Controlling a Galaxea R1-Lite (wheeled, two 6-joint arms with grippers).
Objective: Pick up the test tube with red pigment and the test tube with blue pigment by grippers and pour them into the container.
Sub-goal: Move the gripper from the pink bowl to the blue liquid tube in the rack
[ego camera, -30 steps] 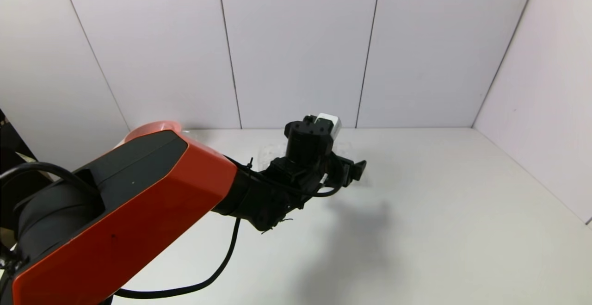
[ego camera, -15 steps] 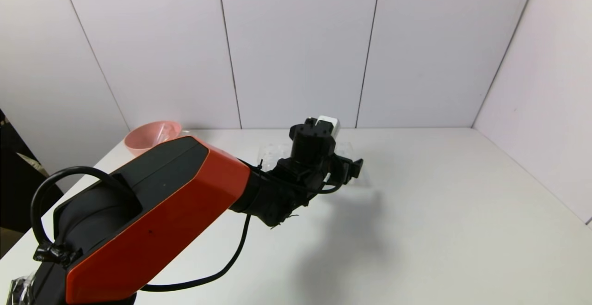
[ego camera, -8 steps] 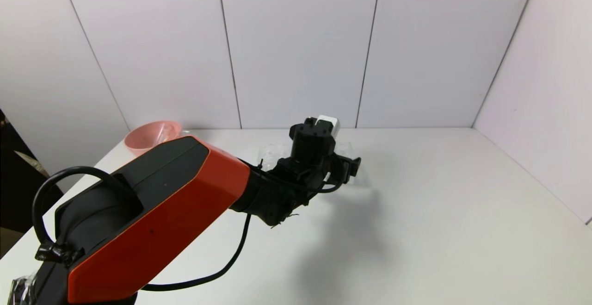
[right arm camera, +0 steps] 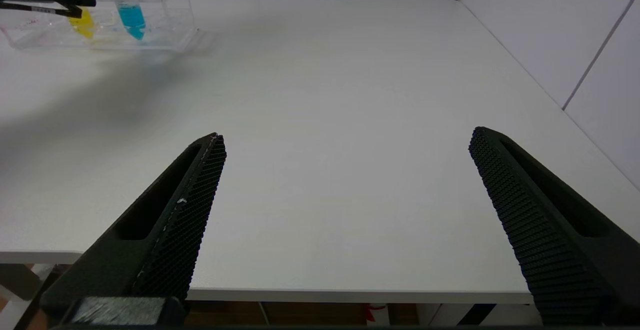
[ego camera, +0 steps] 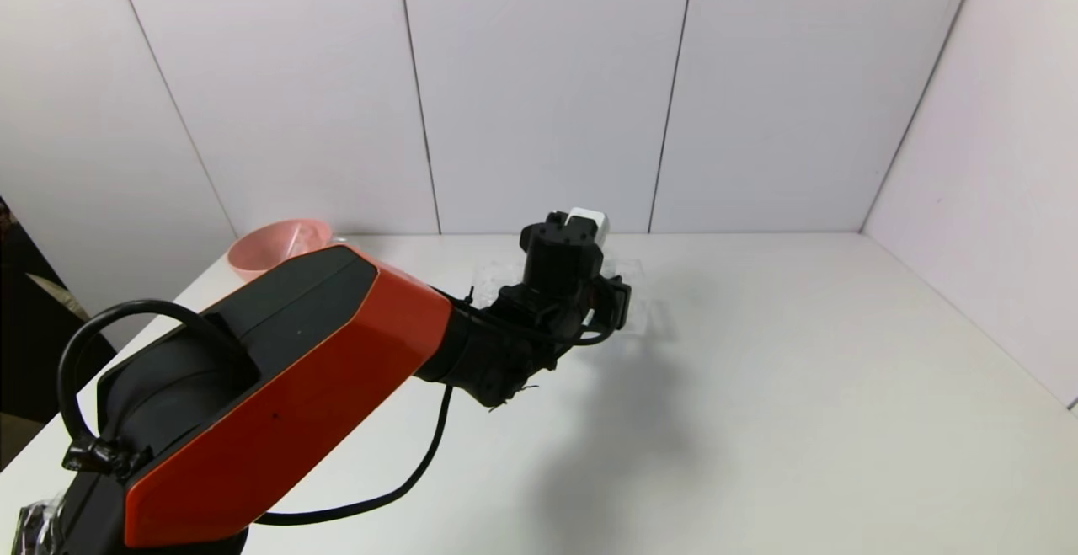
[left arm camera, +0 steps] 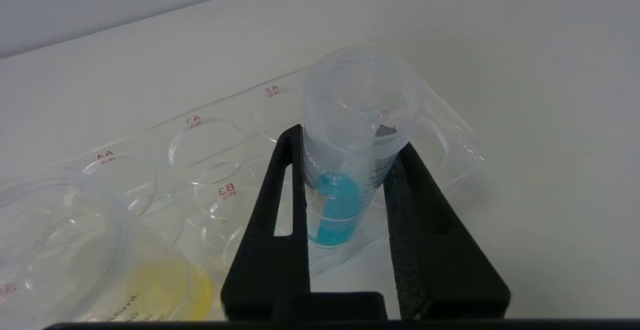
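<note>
The test tube with blue pigment [left arm camera: 335,210] stands upright in the end hole of a clear tube rack [left arm camera: 165,129]. My left gripper [left arm camera: 350,142] is around its upper part, with both fingers pressed against its sides. In the head view the left gripper [ego camera: 619,302] covers the tube over the rack [ego camera: 497,273] at the table's far middle. The right wrist view shows the blue tube [right arm camera: 131,18] far off. My right gripper [right arm camera: 345,144] is open and empty over the table's front edge. The test tube with red pigment and the container are out of view.
A tube with yellow liquid [left arm camera: 150,280] stands in the same rack, close beside my left gripper. A pink bowl [ego camera: 269,243] sits at the far left corner of the table. White walls close the back and the right side.
The left gripper's fingers have drawn together onto the blue tube. The gripper has shifted slightly left over the rack. The left arm has come down slightly.
</note>
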